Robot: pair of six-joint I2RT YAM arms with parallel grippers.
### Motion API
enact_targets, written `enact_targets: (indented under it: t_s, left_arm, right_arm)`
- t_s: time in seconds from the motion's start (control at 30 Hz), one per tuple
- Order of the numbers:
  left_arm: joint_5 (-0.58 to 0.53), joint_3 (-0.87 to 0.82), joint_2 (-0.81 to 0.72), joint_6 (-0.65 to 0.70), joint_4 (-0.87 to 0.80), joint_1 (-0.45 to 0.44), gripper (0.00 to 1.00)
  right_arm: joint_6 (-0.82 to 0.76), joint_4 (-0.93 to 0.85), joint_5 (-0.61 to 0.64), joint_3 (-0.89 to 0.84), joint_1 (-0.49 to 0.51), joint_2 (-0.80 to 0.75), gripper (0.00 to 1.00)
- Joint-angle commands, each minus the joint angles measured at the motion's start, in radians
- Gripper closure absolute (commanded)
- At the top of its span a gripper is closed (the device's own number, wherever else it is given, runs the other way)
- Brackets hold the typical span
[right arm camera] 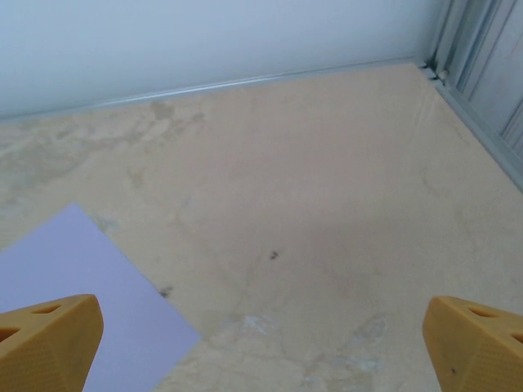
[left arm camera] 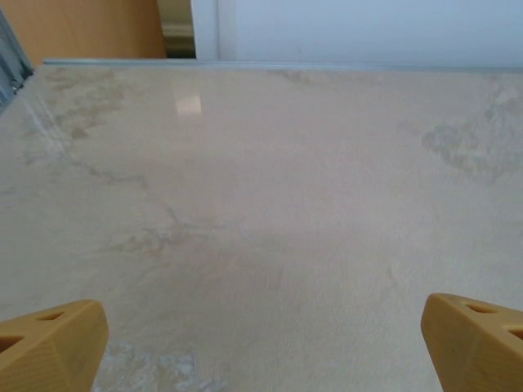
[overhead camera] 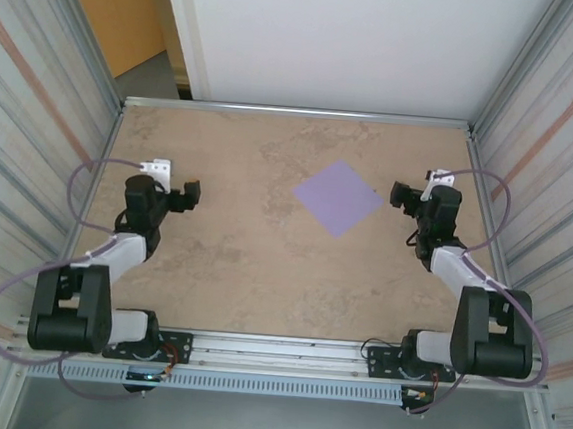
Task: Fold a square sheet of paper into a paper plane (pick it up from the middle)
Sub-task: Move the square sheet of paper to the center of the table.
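Both tools hold their fingers wide apart on nothing: left tool (overhead camera: 190,194) over bare surface (overhead camera: 231,280), right tool (overhead camera: 401,195) just beside the square sheet of paper (overhead camera: 336,196). That sheet lies flat and unfolded, diamond-wise, right of the surface's middle.

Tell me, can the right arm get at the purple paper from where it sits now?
Probably yes. The square sheet of paper lies flat close beside the right arm, whose jaws stand wide open; nothing stands between them on the table.
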Motion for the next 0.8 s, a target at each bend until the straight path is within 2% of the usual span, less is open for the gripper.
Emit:
enact_targets:
  t_s: [0.0, 0.1, 0.17, 0.27, 0.4, 0.53, 0.77]
  left_arm:
    - [-0.039, 0.071, -0.094, -0.145, -0.22, -0.016, 0.01]
    - [-0.029, 0.158, -0.14, -0.288, -0.412, -0.022, 0.01]
    - [-0.016, 0.19, -0.149, -0.389, -0.486, -0.021, 0.01]
    - [0.146, 0.218, -0.142, -0.435, -0.531, -0.017, 0.01]
    - [0.342, 0.207, -0.114, -0.477, -0.512, -0.026, 0.02]
    - [0.342, 0.208, -0.088, -0.503, -0.548, -0.105, 0.04]
    - [0.306, 0.231, 0.01, -0.529, -0.559, -0.277, 0.08]
  right_arm:
    - [0.134, -0.281, -0.054, 0.114, 0.013, -0.022, 0.01]
    - [0.166, -0.434, -0.125, 0.216, 0.055, 0.017, 0.01]
    - [0.185, -0.5, -0.101, 0.266, 0.1, 0.046, 0.01]
    - [0.22, -0.586, -0.155, 0.342, 0.156, 0.105, 0.01]
    - [0.245, -0.685, -0.211, 0.439, 0.249, 0.202, 0.01]
    - [0.264, -0.742, -0.245, 0.515, 0.326, 0.297, 0.0]
    - [0.294, -0.789, -0.274, 0.604, 0.402, 0.431, 0.08]
